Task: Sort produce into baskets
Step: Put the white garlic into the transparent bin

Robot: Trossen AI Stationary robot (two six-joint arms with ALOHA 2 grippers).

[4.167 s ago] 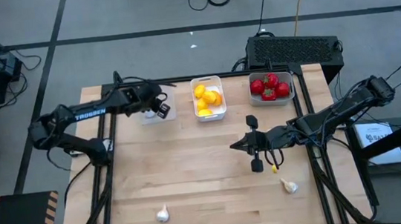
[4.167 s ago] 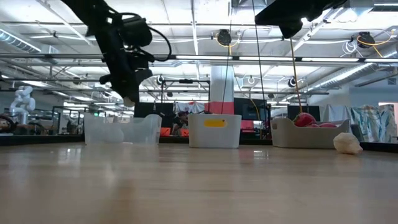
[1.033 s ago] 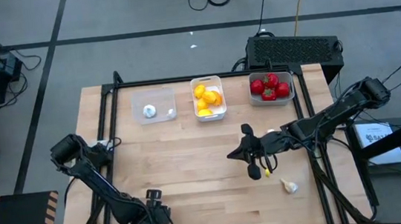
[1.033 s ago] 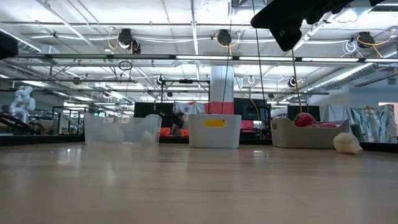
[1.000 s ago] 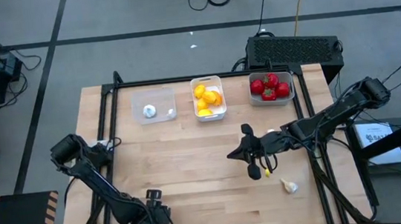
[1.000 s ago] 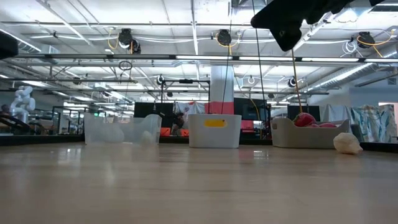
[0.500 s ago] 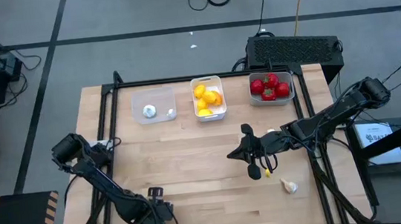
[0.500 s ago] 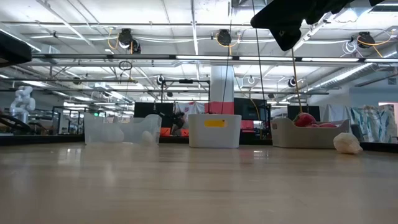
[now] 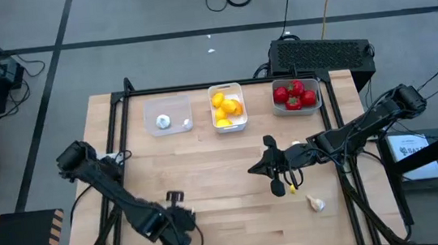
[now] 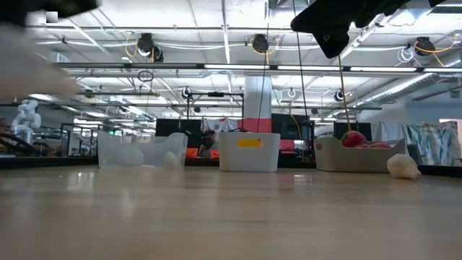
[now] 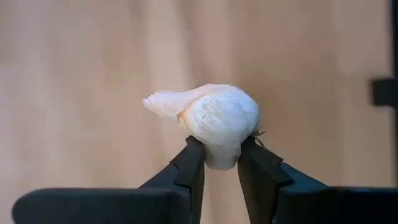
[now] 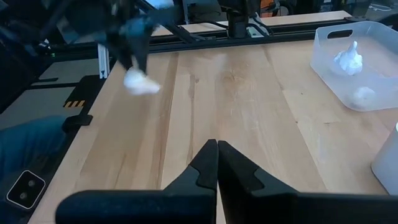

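Note:
My left gripper [image 9: 178,218] is over the near left part of the table, shut on a whitish garlic bulb [image 11: 217,121]. The bulb also shows in the right wrist view [image 12: 142,84], blurred. My right gripper [image 9: 251,168] hangs shut and empty above the table's middle right. A second garlic bulb [image 9: 316,204] lies on its side on the table near the right edge. At the far edge stand a clear tray [image 9: 166,103] with two garlic bulbs, a white tray [image 9: 225,89] with lemons and a grey-white tray [image 9: 314,96] with tomatoes. My left gripper pinches the garlic bulb's round body [image 11: 214,158] between its two fingertips. The fingers come from above and point down. The bulb's pointed stem end [image 11: 155,102] sticks out sideways. The bulb is lifted clear of the table.
A black box [image 9: 322,53] stands behind the table's far right corner. Black frame rails [image 9: 119,141] run along the table's left and right sides. Bare wood lies between the trays and the near edge.
My left gripper has risen from the table near its near edge and moved toward the far edge and a little to the right. It has carried the garlic bulb up clear of the wood.

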